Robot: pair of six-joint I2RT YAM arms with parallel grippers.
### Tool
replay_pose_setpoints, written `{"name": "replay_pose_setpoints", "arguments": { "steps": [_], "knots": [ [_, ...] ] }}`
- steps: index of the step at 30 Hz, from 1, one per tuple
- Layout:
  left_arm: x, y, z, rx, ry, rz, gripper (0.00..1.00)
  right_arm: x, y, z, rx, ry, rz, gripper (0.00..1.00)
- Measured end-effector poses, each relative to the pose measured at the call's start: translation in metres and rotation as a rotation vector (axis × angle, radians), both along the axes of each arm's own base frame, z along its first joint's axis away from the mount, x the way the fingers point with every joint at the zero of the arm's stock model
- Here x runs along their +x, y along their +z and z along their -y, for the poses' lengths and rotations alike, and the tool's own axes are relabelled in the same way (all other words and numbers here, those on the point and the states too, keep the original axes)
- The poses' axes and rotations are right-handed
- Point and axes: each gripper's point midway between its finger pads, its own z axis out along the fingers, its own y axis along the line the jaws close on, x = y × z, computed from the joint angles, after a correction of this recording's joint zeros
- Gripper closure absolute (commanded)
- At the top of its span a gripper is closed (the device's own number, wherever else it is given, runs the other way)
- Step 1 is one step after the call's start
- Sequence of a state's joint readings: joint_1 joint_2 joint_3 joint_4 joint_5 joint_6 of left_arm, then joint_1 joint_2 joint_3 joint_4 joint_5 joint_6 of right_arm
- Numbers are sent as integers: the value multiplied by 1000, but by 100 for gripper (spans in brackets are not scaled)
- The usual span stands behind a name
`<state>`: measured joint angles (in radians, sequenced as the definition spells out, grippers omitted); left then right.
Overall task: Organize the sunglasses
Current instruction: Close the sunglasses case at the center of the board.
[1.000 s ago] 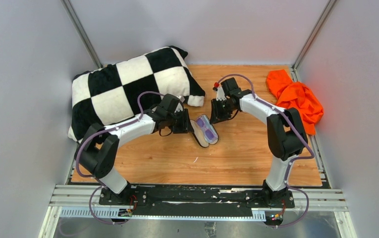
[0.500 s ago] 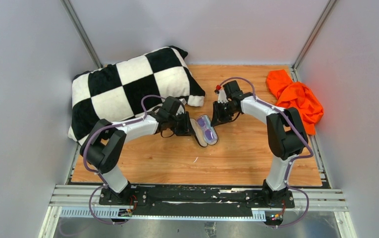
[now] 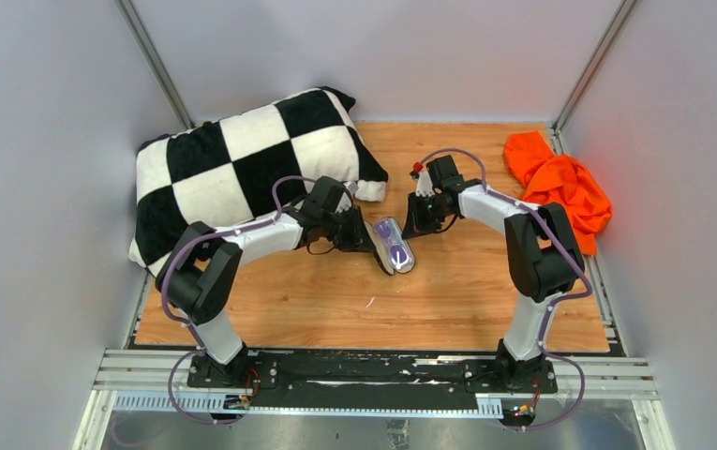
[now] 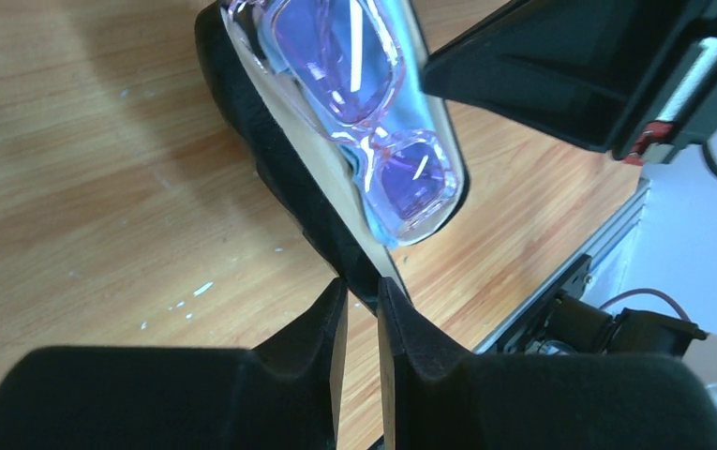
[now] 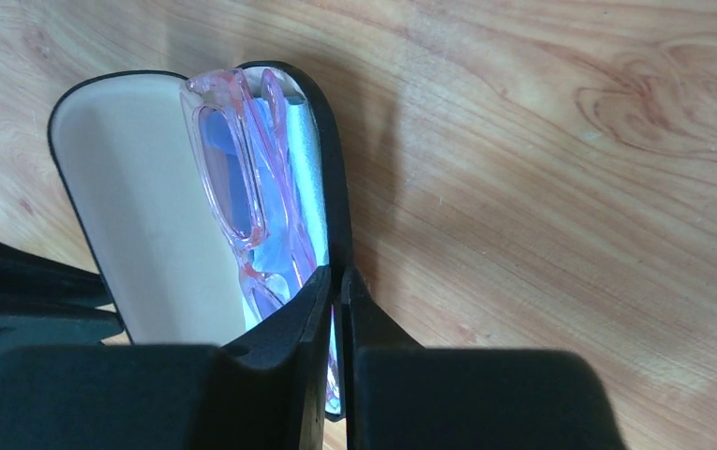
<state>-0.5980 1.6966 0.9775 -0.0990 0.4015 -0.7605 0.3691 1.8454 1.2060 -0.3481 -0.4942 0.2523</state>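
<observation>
Pink sunglasses (image 4: 347,86) lying in open black case (image 4: 279,164) on wooden surface (image 4: 73,187), left tool (image 4: 362,305) and right tool (image 5: 336,291) each pinched narrowly on a case edge.

Top view: the table (image 3: 336,300) is filling the middle of the frame. The pillow (image 3: 242,169) is lying at upper left, overhanging the table's left edge. The garment (image 3: 560,187) is lying heaped at upper right, against the table's right edge. The case (image 3: 380,255) is lying open at centre, between the two. The sunglasses (image 3: 397,249) are resting inside the case, on top of the lens cloth (image 5: 284,244). The left gripper (image 3: 362,236) is sitting at the case's left rim and the right gripper (image 3: 411,228) at its upper-right rim, each with a finger on either side of the rim.
</observation>
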Motion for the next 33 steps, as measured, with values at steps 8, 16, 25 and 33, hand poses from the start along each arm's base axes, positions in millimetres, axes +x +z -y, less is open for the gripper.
{"name": "replay_pose_setpoints", "arguments": {
  "steps": [8, 16, 25, 33],
  "knots": [
    [18, 15, 19, -40, -27, 20, 80, -4, -9, 6, -12, -33, -17, 98],
    [25, 17, 43, -63, -88, 23, 80, -7, -15, 6, -23, -50, -26, 98],
    [20, -9, 53, -35, -128, -23, 80, -21, -14, -8, 2, -22, -59, 98],
    [15, -4, 47, 8, -145, -8, 77, -26, -3, -7, 3, -39, -55, 75]
  ]
}}
